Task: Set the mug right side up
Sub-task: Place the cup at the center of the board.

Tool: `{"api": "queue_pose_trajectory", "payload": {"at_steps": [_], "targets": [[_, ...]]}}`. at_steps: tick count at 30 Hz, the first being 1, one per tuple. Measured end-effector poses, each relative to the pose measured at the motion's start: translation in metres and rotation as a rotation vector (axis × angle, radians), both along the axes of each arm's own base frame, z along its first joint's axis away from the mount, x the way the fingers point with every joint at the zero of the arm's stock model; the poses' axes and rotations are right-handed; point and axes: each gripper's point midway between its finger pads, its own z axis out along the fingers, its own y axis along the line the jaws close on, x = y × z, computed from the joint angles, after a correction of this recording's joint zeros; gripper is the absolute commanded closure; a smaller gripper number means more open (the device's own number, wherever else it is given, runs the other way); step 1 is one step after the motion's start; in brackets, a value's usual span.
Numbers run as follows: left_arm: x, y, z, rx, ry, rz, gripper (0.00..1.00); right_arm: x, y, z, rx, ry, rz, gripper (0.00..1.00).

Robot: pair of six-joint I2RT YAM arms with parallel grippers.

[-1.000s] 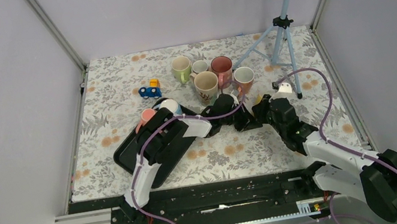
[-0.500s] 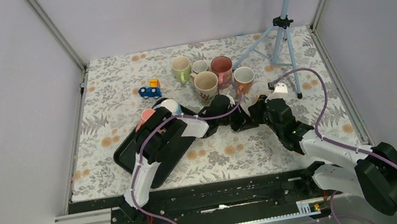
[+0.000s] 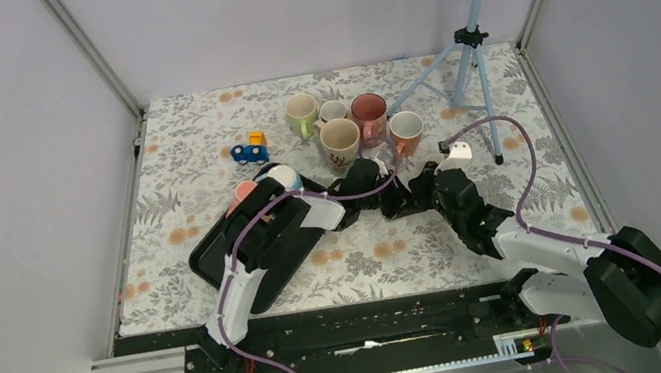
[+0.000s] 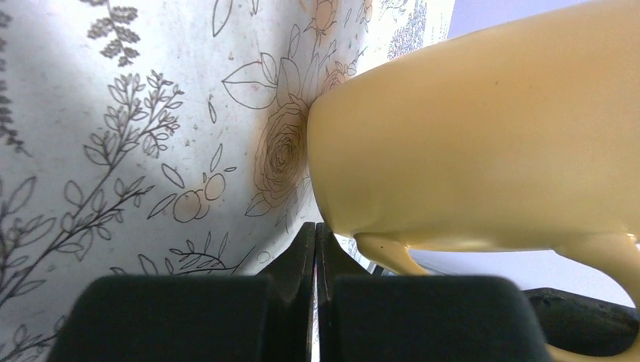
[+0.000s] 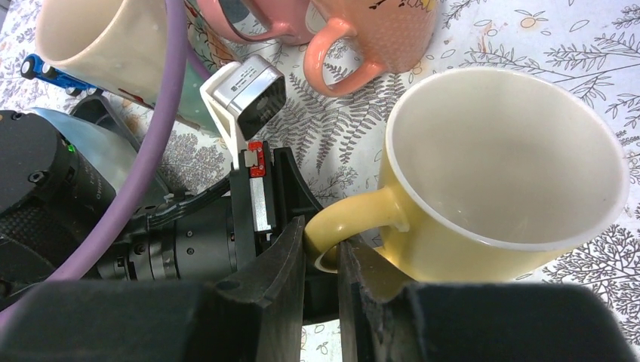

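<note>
In the right wrist view a yellow mug point(image 5: 483, 241) shows its pale inside, mouth turned up toward the camera. My right gripper point(image 5: 321, 245) is shut on the mug's handle point(image 5: 343, 217), one finger inside the loop and one outside. The left wrist view shows the mug's yellow wall point(image 4: 468, 128) close above the flowered tablecloth point(image 4: 136, 128). My left gripper point(image 4: 315, 235) is shut with nothing in it, its tips right beside the mug's lower edge. From above, both grippers meet mid-table, left gripper point(image 3: 399, 197) and right gripper point(image 3: 422, 187), and the mug is hidden between them.
Several upright mugs cluster behind: green point(image 3: 301, 113), pink point(image 3: 369, 115), cream point(image 3: 342, 142), orange point(image 3: 406, 131). A blue toy car point(image 3: 249, 149) lies to their left. A black tray point(image 3: 217, 256) sits under the left arm. A tripod point(image 3: 470, 46) stands at the back right.
The right arm has shifted slightly left and toward the left gripper, with the mug's handle still in its jaws. The left arm has shifted slightly left.
</note>
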Motion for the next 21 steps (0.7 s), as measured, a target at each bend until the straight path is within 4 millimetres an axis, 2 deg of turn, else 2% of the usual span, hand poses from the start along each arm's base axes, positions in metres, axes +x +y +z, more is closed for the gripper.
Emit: {"api": "queue_pose_trajectory", "payload": {"at_steps": [3, 6, 21], "targets": [[0.000, 0.002, -0.001, -0.001, -0.003, 0.004, 1.00, -0.001, 0.001, -0.001, -0.004, -0.003, 0.000, 0.94], [0.000, 0.005, -0.003, 0.003, -0.004, 0.010, 1.00, -0.002, 0.001, -0.001, -0.006, -0.006, -0.003, 0.88], [0.006, 0.020, -0.004, 0.014, 0.003, 0.038, 1.00, -0.002, 0.006, -0.004, -0.011, -0.010, -0.002, 0.81]]}}
